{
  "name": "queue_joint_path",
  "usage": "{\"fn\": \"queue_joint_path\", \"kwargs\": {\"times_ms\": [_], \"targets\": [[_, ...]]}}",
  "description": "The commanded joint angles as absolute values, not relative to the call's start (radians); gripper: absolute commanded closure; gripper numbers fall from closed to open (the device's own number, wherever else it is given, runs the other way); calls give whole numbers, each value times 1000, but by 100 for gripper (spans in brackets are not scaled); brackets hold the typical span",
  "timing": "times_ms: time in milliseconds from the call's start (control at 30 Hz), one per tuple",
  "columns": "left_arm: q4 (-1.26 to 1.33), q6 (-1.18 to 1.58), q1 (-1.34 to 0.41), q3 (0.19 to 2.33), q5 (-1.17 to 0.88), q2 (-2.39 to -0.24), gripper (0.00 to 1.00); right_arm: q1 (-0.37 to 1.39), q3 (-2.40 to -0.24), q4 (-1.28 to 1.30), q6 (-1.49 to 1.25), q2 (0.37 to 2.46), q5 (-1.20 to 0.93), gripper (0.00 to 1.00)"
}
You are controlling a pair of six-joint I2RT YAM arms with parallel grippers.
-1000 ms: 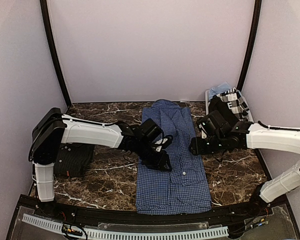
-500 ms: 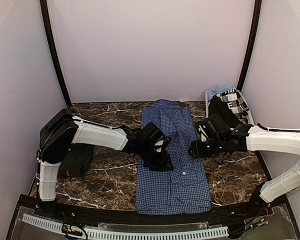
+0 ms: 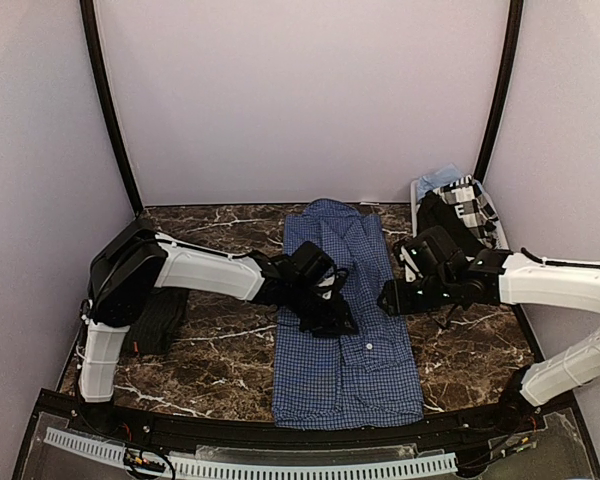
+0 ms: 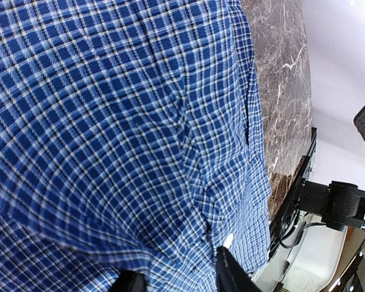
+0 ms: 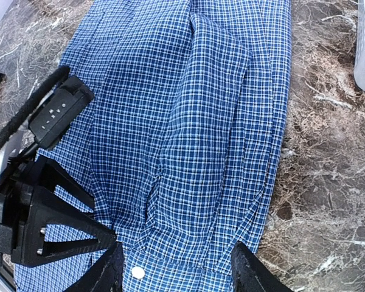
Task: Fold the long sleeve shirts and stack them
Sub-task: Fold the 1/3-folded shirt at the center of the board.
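Top external: blue checked shirt [image 3: 365,360] runs near-far under my left hand [image 3: 335,318], grip unclear; right hand [image 3: 390,298] released, over its right edge.

Shirts on my tabletop [image 3: 220,350]: two, one blue check shirt [image 3: 345,385] and one near-black shirt [image 3: 158,322].
Baskets: one, the white basket [image 3: 417,190].
Garments I make out in it: at least two.
Claws: two, left claw [image 3: 338,318] and right claw [image 3: 390,297].
Tabletops: one.
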State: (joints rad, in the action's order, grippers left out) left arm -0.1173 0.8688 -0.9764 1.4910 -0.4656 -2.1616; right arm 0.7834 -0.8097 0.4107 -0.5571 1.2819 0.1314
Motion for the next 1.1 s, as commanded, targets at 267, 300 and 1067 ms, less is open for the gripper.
{"fn": "queue_joint_path", "kwargs": {"times_ms": [267,300,1067], "targets": [[-158,897,-985,1541,-527,-2133,100,783,-758,385,-547,1221,73,43],[-174,897,-985,1542,-530,-2127,100,784,-753,389,-546,1219,71,43],[-331,786,-846,1181,-656,-1845,100,839,-806,407,-542,1327,33,43]]}}
